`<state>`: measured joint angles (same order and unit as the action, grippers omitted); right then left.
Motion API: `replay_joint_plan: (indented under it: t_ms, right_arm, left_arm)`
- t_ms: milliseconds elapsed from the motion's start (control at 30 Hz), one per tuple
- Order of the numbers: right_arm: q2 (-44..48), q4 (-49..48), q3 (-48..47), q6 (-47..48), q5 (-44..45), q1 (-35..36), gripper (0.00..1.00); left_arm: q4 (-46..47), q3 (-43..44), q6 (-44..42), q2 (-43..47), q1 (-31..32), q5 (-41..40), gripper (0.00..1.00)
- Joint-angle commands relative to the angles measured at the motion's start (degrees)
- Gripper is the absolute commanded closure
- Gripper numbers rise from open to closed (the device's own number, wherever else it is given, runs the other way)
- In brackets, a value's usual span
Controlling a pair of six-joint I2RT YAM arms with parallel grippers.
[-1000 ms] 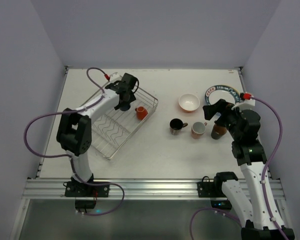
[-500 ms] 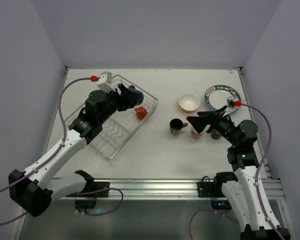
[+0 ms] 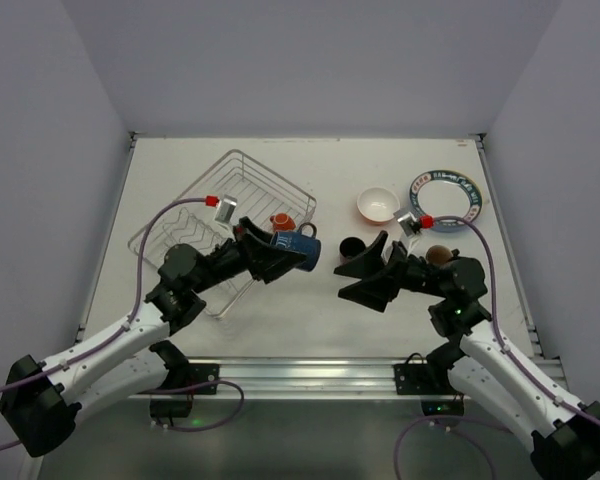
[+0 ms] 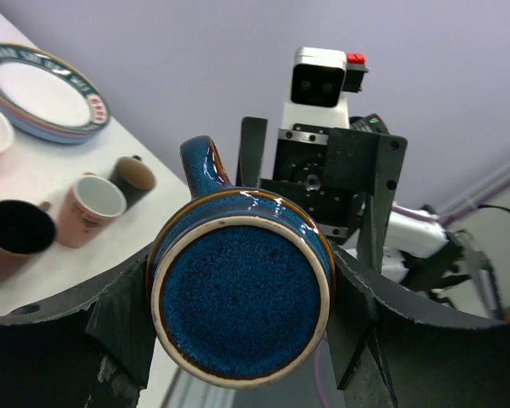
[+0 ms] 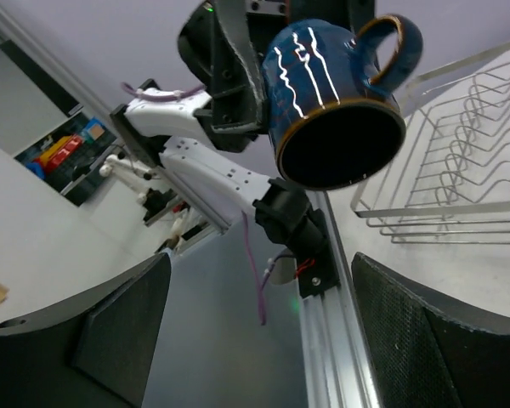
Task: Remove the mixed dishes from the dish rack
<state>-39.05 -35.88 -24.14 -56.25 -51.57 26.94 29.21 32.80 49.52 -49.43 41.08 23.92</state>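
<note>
Clasping a blue-lined mug [image 3: 300, 246] (tipped sideways), the left gripper [image 3: 283, 258] hovers.

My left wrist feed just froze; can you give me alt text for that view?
The left gripper holds a blue mug, its base toward the camera and handle up-left. The right gripper faces it, open, beyond. At left, a pink mug and stacked plates sit on the table.
</note>
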Motion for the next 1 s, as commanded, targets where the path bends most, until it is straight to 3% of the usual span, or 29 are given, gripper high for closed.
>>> replay_joint_plan:
  t_ms: [0, 133, 267, 467, 967]
  right_arm:
    - [-2.0, -6.5, -1.8, 1.0, 3.1, 4.1, 0.13]
    - [-5.2, -9.4, -3.4, 1.8, 2.5, 7.5, 0.22]
    - [-5.4, -5.3, -5.2, 5.1, 4.7, 9.7, 0.29]
    - [-1.6, 2.8, -6.4, 12.6, 14.0, 13.7, 0.32]
    - [-6.2, 0.9, -6.6, 17.8, 20.9, 19.4, 0.39]
  left_arm:
    - [21.0, -4.0, 15.0, -0.3, 1.5, 2.2, 1.00]
    - [21.9, -5.8, 16.9, -0.3, 4.0, -0.7, 1.00]
    - [22.4, -6.3, 17.5, -0.1, 4.8, -2.6, 1.00]
    - [22.5, -9.0, 20.6, 1.0, 7.3, -9.0, 1.00]
    - [24.1, -12.1, 27.3, -1.5, 10.7, -15.5, 1.00]
